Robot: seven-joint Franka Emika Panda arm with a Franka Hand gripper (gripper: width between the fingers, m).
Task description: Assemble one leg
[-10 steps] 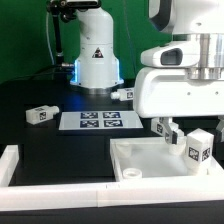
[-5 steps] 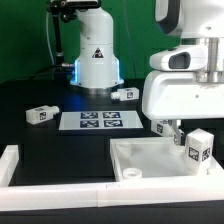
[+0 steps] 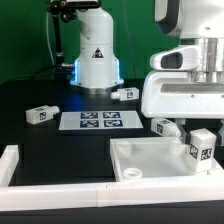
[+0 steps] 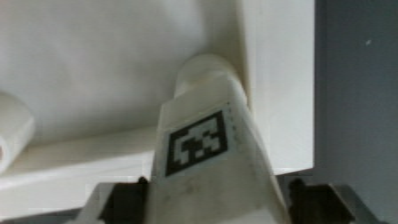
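My gripper (image 3: pixel 202 134) is shut on a leg (image 3: pixel 203 148), a white peg with a black-and-white tag on its blocky end. I hold it over the right side of the large white square tabletop (image 3: pixel 140 158). In the wrist view the leg (image 4: pixel 214 130) sits between my dark fingers (image 4: pixel 125 202), its tip pointing at the tabletop's surface (image 4: pixel 89 80) close to the raised rim. I cannot tell whether the tip touches the tabletop. Another leg (image 3: pixel 164 127) lies just behind the tabletop, beside my gripper.
Two more legs lie on the black table, one at the exterior view's left (image 3: pixel 40 114) and one near the robot base (image 3: pixel 124 95). The marker board (image 3: pixel 98 121) lies in the middle. A white wall (image 3: pixel 60 193) borders the front and left.
My gripper has shifted slightly towards the exterior view's right and its fingers have closed in on the leg. The other parts have not moved.
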